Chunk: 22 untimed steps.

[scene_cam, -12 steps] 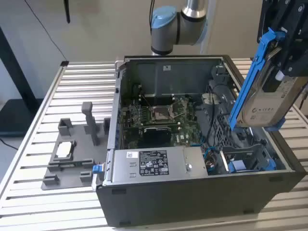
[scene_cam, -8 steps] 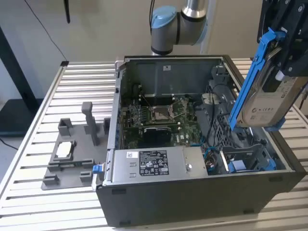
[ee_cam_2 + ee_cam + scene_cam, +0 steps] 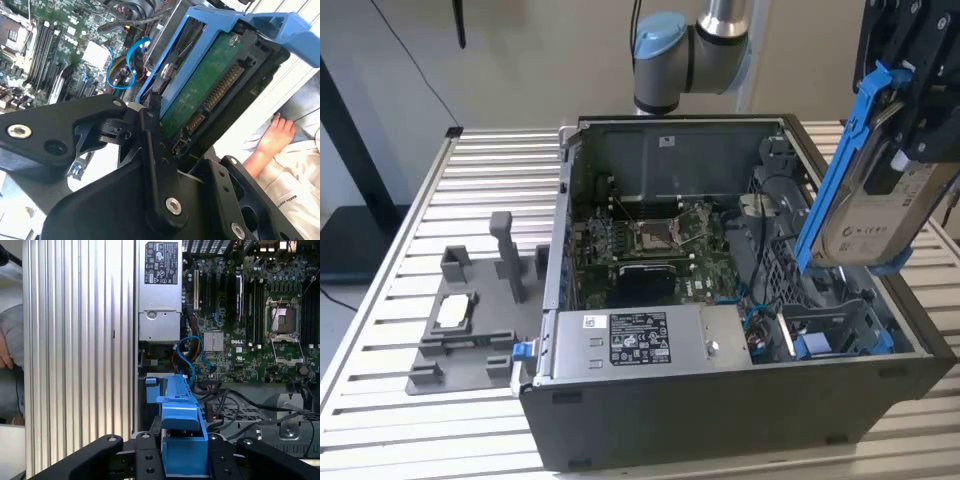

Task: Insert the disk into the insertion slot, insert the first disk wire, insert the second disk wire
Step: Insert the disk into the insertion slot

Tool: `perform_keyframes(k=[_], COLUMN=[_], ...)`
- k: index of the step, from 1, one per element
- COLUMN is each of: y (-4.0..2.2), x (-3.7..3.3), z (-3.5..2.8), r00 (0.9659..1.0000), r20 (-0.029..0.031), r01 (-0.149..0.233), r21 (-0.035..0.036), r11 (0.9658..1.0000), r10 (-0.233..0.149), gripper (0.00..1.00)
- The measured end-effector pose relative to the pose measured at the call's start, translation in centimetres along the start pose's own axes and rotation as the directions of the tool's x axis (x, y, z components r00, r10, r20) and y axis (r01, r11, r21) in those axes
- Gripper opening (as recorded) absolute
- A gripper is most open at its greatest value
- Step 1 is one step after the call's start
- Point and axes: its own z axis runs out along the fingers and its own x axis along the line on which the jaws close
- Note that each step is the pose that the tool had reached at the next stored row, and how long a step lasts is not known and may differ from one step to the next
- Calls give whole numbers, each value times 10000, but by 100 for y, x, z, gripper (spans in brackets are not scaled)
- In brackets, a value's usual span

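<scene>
Trouble could come from a bump. The tool (image 3: 908, 150) is clamped tight on the disk (image 3: 865, 215). The disk hangs tilted in the air above the open computer case (image 3: 720, 430), over the corner on the exterior view's right. The insertion slot (image 3: 835, 335) lies below it, low in that corner, and it is narrow. I think a tilted disk could catch on the slot's edge or on the case wall and get stuck. Loose wires (image 3: 125, 65), blue and black, sit close to the slot, so the disk could press on them or pinch one. The blue frame looks like smooth plastic, so it might slip between the fingers (image 3: 155, 165) if it hits something hard. A person's hand (image 3: 276, 136) is close by the desk's edge and could get hurt if the arm (image 3: 690, 50) swings that way.

The desk (image 3: 490, 160) is made of long silver metal slats with grooves. A grey holder (image 3: 470, 320) sits on it beside the case. Behind is a plain pale wall (image 3: 520, 60).
</scene>
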Motion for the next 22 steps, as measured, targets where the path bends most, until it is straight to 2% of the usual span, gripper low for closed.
perform_keyframes(k=[22], y=[-19], x=[-2], z=[188], r00=[10000], r20=[-16], r01=[-1], r21=[2], r11=[10000], r10=[1], gripper=[33])
